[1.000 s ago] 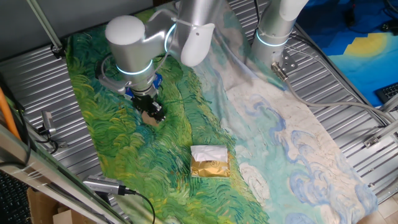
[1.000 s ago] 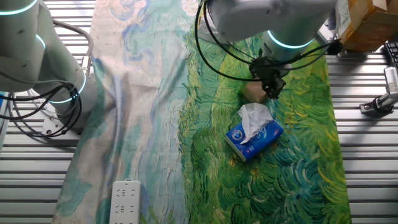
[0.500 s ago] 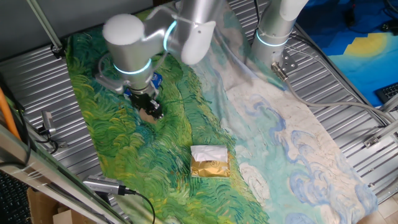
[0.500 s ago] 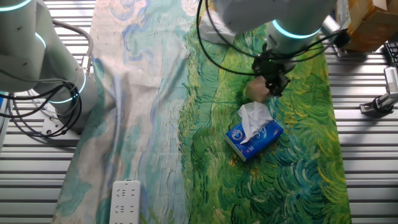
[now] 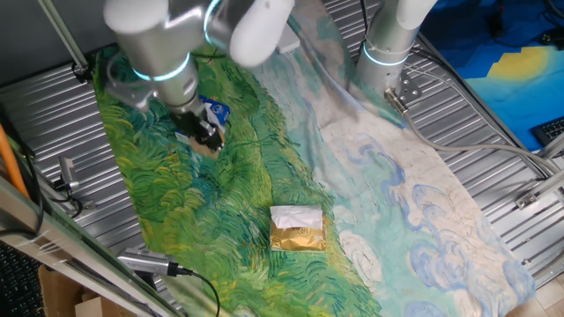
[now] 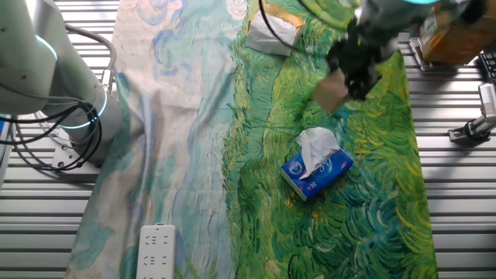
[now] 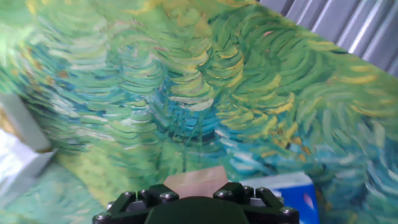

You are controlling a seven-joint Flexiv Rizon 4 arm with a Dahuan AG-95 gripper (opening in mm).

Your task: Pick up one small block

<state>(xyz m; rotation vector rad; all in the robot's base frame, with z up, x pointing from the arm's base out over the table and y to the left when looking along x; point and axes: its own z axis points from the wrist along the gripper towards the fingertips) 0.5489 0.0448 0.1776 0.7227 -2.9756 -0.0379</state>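
The small block (image 6: pixel 332 94) is pinched between the fingers of the gripper (image 6: pixel 353 79) and held clear above the painted cloth (image 6: pixel 372 178), near the blue-and-white packet (image 6: pixel 316 170).

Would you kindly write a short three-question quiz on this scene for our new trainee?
1. True or false: the gripper is shut on the small block.
2. Which item lies nearest below the small block in the other fixed view?
A. the gold-and-white foil packet
B. the blue-and-white packet
C. the white power strip
3. Fill in: the painted cloth under the gripper is mostly ____ in colour.

Key: 1 true, the block sits between the fingers, raised off the cloth. 2 B. 3 green.
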